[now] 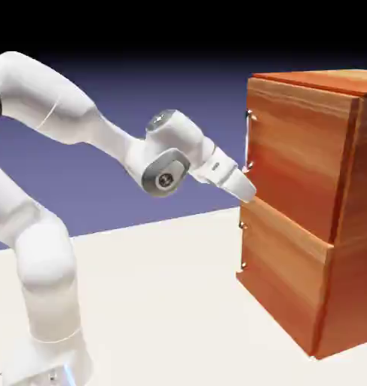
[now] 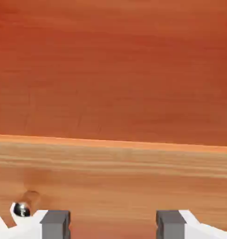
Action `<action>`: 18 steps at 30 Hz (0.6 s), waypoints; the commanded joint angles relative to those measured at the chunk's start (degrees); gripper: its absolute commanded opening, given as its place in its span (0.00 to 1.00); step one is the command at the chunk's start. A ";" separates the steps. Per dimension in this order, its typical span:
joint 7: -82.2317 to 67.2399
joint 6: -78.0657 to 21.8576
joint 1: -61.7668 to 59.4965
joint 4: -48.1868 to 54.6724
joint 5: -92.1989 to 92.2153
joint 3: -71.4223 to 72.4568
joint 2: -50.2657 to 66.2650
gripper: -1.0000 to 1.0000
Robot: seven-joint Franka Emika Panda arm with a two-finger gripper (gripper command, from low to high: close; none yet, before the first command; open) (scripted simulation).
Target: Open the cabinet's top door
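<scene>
**A:** Your end effector (image 1: 246, 190) has its jaws spread wide with nothing held between them. In the hand view the two grey fingertips (image 2: 55, 223) stand well apart at the bottom edge, and only bare wood shows in the gap.

**B:** And where is your target from there?

**A:** The cabinet (image 1: 310, 211) is straight ahead of the end effector, a tall box of reddish-brown streaked wood standing on the pale table (image 1: 171, 301). The tip sits close to the front face, about level with the seam between the two stacked panels. Whether it touches the wood, you cannot tell from either view.

**B:** The top door?

**A:** The top door (image 1: 295, 162) is the panel just above and ahead of the tip. Its handle (image 1: 249, 140), a thin silver vertical bar, runs up the near edge, just above the end effector.

**B:** Anything else in the hand view?

**A:** Smooth grain fills it, darker above, paler below a light horizontal edge. A small shiny metal ball (image 2: 22, 209) sits beside the left fingertip.
</scene>
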 commanded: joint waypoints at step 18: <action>-18.85 -7.11 35.02 4.26 43.03 -32.62 37.39 0.50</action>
